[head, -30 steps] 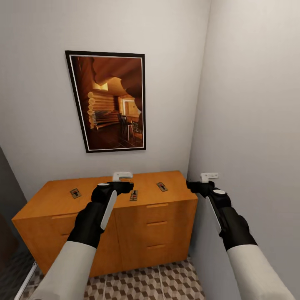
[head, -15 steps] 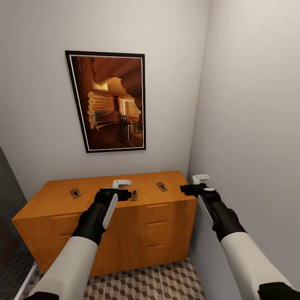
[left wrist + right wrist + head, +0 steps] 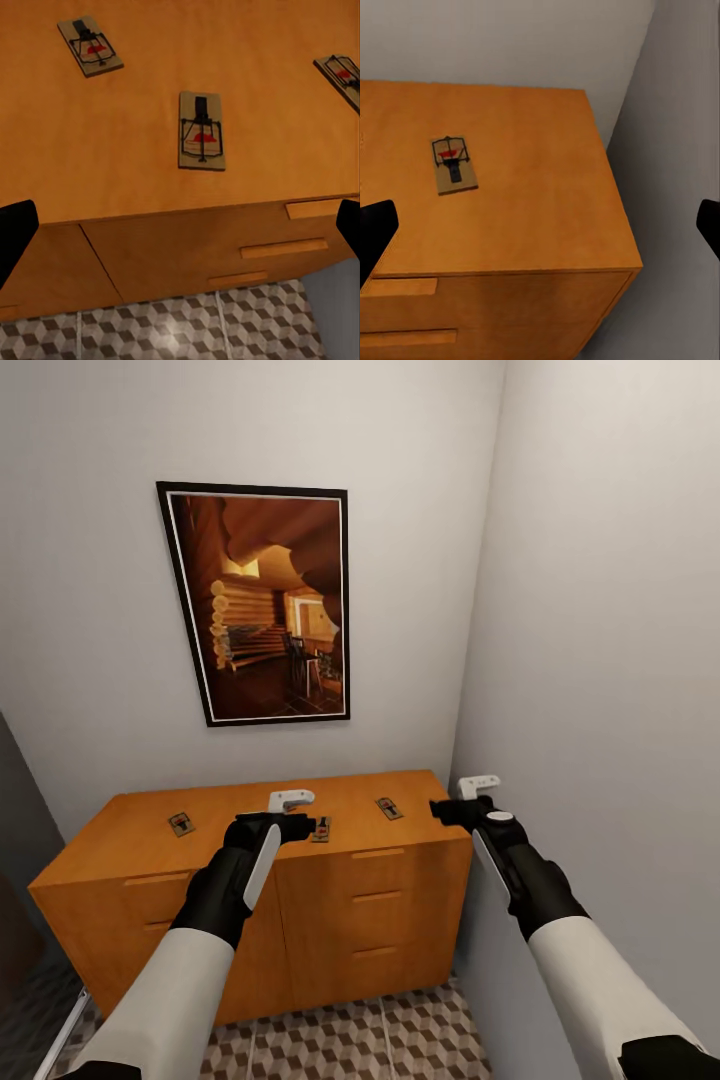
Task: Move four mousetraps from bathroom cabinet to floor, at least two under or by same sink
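A grey-walled corner is occupied by the cabinet (image 3: 250, 880), mousetraps lying on its top. The left gripper (image 3: 308, 826) – fingers spread – hovers nearest the middle mousetrap (image 3: 202, 130), whose long axis runs front-to-back between them.

Mousetraps (image 3: 321, 828) atop cabinet (image 3: 130, 835)

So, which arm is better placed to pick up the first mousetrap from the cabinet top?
Probably the left: its open pincer hovers right beside the middle mousetrap. The right pincer sits at the cabinet corner, farther from the nearest trap.
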